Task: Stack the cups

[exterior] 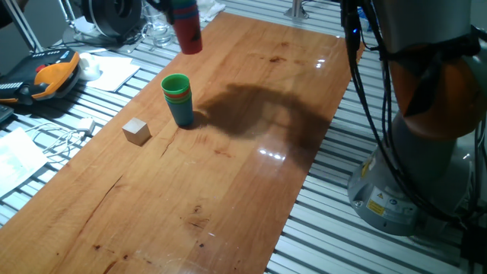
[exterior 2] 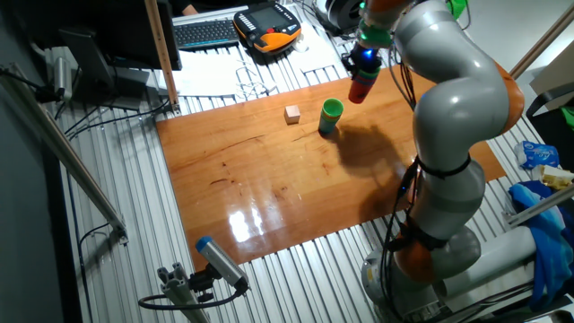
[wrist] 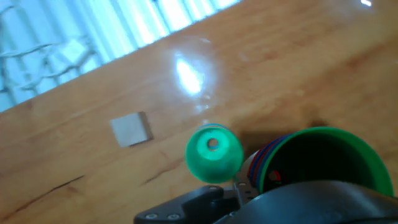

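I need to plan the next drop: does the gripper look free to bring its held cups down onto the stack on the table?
Probably yes. The gripper holds its cups above the table stack, whose mouth is open; the wooden cube sits apart.

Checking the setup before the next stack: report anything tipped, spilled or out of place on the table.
Nothing stands out. The stack on the table stands upright, green cup on top, with the wooden cube apart beside it. The held stack hangs upright in the air above the table. No spill shows.
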Tool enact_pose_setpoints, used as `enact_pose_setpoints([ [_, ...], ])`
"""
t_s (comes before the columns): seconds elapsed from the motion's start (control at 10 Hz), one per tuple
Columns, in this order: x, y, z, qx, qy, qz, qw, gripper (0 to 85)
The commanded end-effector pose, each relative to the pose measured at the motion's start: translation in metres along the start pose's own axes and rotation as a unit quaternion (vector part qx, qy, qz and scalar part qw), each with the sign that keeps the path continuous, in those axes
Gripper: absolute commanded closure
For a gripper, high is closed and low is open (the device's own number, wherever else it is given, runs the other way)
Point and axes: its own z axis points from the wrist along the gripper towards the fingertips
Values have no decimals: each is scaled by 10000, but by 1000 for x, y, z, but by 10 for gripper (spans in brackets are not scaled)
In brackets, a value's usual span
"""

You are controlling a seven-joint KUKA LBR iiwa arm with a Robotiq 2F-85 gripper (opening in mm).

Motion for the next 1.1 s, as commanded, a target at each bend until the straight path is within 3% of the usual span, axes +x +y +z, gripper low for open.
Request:
enact_pose_setpoints([
  [0.0, 6, 21, 4, 126, -106, -137, 9998, 850],
  [0.2, 5, 33, 18, 23, -201, 46, 9998, 850],
  [0.5, 1, 42, 51, -95, -526, 104, 9985, 850],
  [0.7, -3, 36, 62, -207, -532, 26, 9984, 850],
  [1.0, 7, 38, 79, -227, -680, 92, 9974, 850],
])
